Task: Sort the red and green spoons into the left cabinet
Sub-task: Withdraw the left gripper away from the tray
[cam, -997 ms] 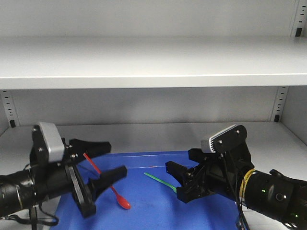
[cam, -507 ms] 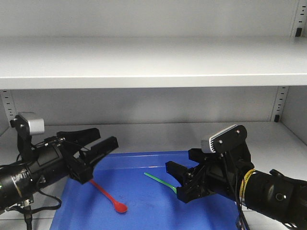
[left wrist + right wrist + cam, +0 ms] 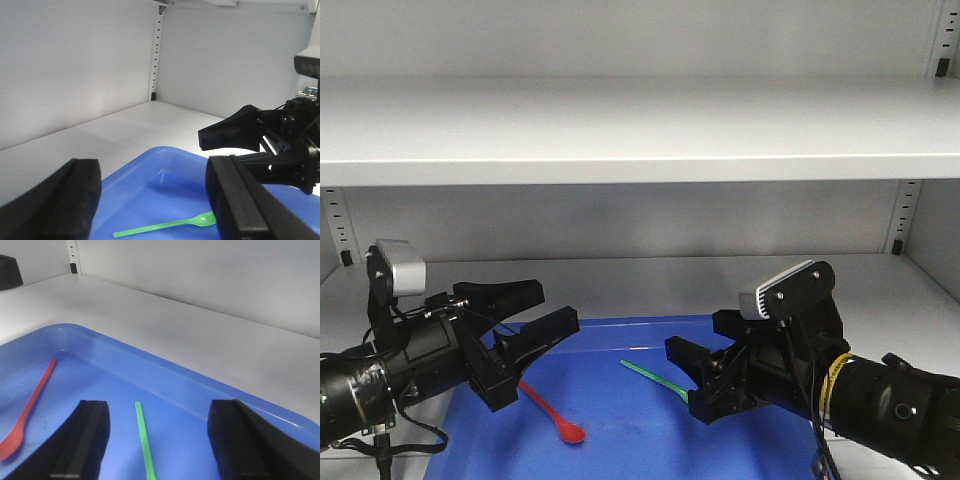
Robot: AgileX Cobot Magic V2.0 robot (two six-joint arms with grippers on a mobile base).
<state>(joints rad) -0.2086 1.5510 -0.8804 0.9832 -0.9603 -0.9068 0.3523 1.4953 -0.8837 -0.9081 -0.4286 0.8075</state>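
Observation:
The red spoon lies flat on the blue tray, bowl toward the front. My left gripper hovers open just above and left of it, holding nothing. The green spoon lies mid-tray, its handle pointing back left. My right gripper is open and hovering, with the green spoon's bowel end between its fingers but untouched. In the right wrist view the green handle runs between the open fingers, and the red spoon is at left. The left wrist view shows the green spoon between its own open fingers.
The tray rests on the lower shelf of the grey-white cabinet, under an upper shelf. Peg-hole strips run up the back corners. The right gripper sits close ahead in the left wrist view.
One second ago the red spoon sat tilted between the left fingers; it now lies flat on the tray. The left gripper rolled level, pulled left, then edged back right. The right arm stayed still.

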